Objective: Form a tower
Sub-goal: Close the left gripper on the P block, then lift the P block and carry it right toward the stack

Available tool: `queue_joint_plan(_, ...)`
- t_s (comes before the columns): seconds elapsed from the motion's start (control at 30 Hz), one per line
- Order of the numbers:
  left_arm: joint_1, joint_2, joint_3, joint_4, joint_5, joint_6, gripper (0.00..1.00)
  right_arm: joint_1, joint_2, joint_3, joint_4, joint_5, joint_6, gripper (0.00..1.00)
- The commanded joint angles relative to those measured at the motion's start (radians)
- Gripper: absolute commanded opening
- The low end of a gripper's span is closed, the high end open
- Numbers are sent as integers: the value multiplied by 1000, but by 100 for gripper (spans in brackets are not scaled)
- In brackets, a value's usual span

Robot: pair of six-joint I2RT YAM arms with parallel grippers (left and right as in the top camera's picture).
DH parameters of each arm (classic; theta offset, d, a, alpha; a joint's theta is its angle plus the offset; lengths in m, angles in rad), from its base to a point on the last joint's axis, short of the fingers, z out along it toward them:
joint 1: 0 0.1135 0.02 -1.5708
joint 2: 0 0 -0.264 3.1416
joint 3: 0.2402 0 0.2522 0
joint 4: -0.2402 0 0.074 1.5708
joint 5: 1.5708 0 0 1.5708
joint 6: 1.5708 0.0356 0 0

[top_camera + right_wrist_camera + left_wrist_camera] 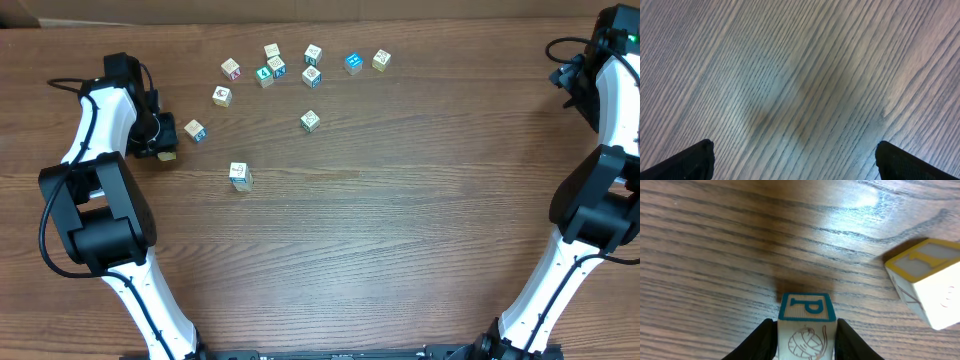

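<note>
Matt wood-grain table, pale wooden tower

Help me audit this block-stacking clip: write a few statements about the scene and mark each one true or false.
1. The left gripper is shut on a cube with a blue-framed P. True.
2. The right gripper holds a cube. False: it is open over bare table.
3. In the left wrist view, a yellow-framed cube lies to the right of the held cube, apart from it. True.
4. The tower stands inside the cluster of loose cubes. False: it stands alone, apart from them.
</note>
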Motion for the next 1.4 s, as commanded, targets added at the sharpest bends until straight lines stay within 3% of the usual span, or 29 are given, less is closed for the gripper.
queue_joint_plan(0.0, -1, -3, -25, 13, 13, 15, 33, 0, 7, 15, 3, 13, 0, 100)
queue_joint_plan(0.37, 0, -4, -11, 23, 11, 14, 28, 0, 7, 15, 3, 14, 0, 100)
queue_joint_plan(0.47, 0, -11, 28, -6, 12, 13, 22, 0, 7, 15, 3, 14, 0, 100)
queue_joint_plan(0.63, 0, -68, 118, -74, 28, -9, 21, 0, 7, 15, 3, 14, 0, 100)
queue_joint_plan(0.8, -4, -240, 193, -138, 128, -29, 22, 0, 7, 15, 3, 14, 0, 100)
queue_joint_plan(1.07, -39, -546, 194, -219, 142, -121, 22, 0, 7, 15, 3, 14, 0, 100)
queue_joint_plan(1.37, -121, -679, 193, -303, 142, -192, 22, 0, 7, 15, 3, 14, 0, 100)
